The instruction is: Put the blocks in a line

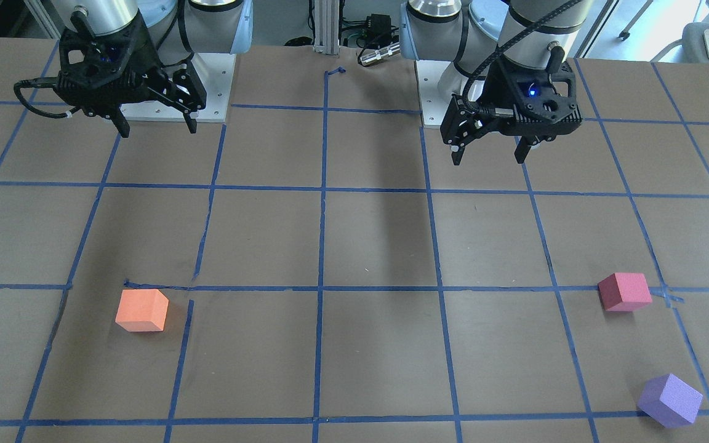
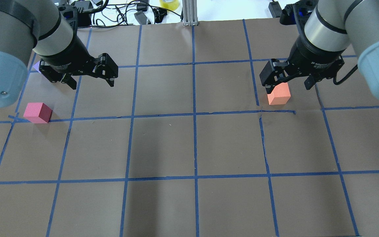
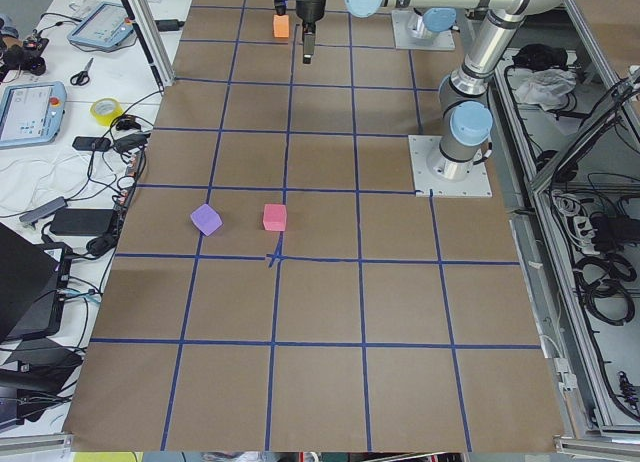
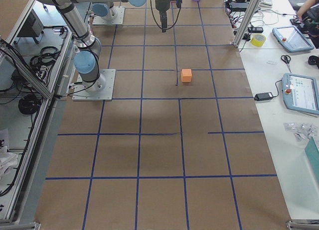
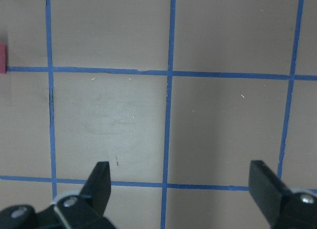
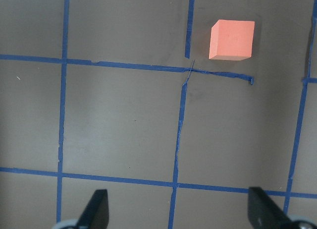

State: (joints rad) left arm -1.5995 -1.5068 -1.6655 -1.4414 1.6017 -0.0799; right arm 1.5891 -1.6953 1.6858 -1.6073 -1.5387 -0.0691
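You had the purple block (image 1: 669, 400) nearest you in the front-facing view, turned so one corner pointed at that camera, skewed to the blue tape grid (image 1: 322, 246). The overhead view showed only a sliver of it behind the left arm. A little farther in, the reddish-pink block (image 1: 624, 291) touched a tape line near a crossing, only slightly turned. The left wrist camera caught just its edge. Well apart, on the robot's right side, the orange block (image 1: 141, 310) lay just beside another crossing, its faces square to the tape in the right wrist view. Being cubes, none showed a long axis. Farther back, the left gripper (image 1: 488, 157) and the right gripper (image 1: 159, 129) hung above the table (image 1: 379, 246), each with fingers spread wide and holding nothing. Overhead, a right finger overlapped the orange block, while your front view showed them well apart.
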